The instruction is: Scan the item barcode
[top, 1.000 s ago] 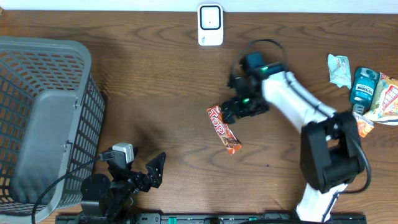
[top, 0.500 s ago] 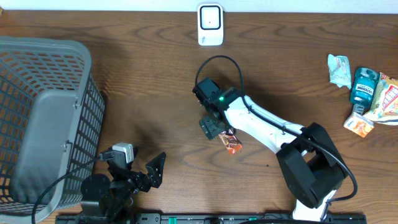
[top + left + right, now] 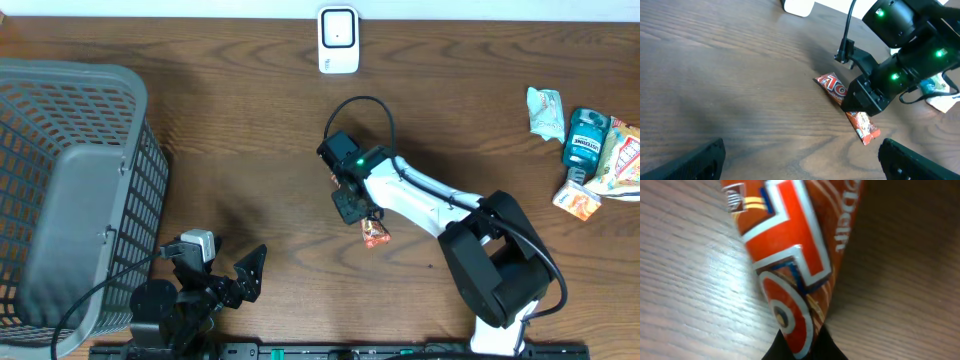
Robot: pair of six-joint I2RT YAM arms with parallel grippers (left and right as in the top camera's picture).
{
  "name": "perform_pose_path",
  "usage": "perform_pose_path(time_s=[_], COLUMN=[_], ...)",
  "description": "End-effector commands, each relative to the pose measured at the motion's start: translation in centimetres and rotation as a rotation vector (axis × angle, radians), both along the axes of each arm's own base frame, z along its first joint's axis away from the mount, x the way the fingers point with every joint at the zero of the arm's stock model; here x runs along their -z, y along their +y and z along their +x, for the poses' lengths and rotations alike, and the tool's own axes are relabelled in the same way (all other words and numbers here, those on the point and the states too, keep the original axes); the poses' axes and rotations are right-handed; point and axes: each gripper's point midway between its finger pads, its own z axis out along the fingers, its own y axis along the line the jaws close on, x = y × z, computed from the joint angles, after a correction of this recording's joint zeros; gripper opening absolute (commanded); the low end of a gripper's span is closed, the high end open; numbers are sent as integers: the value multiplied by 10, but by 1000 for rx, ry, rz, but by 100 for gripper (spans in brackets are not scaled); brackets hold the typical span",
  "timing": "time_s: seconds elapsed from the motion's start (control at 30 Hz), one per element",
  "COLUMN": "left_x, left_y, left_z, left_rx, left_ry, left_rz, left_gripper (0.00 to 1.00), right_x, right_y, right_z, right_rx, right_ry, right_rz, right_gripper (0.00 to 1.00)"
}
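Overhead: right claw [image 3: 352, 207] is clamped on the candy bar [image 3: 374, 233] mid-table, well below the scanner [image 3: 338, 40]. Left claw [image 3: 247, 274] sits wide open at the near edge, by the basket [image 3: 75, 68]. Left wrist: I see the bar lying on the wood, gripped mid-length. Right wrist: wrapper pinched between the 2 fingertips.

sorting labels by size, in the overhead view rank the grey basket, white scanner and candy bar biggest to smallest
1. grey basket, by far largest
2. white scanner
3. candy bar, though unsure: the right gripper hides much of it
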Motion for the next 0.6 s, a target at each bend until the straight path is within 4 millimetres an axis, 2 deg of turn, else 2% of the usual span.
perform_pose_path(time_s=[0.0, 0.07, 0.17, 0.3, 0.4, 0.47, 0.57], left_x=[-2, -2, -2, -2, -2, -2, -2], left_y=[1, 1, 1, 1, 1, 1, 1], left_z=[0, 0, 0, 0, 0, 0, 0], left_rx=[-8, -8, -8, -8, -8, -8, -8], left_ry=[-5, -5, -5, -6, -5, -6, -5], left_rz=[1, 1, 1, 1, 1, 1, 1], left_gripper=[98, 98, 98, 98, 98, 98, 98], right_x=[9, -33, -90, -145, -174, -186, -186], right_y=[-13, 7, 32, 46, 49, 48, 47], right_z=[-15, -9, -16, -23, -33, -37, -34], right_rx=[23, -20, -129, -224, -291, -338, -413], right_ry=[162, 201, 294, 354, 389, 381, 329], right_rz=[7, 154, 429, 779, 987, 1072, 1080], right_gripper=[1, 1, 1, 1, 1, 2, 2])
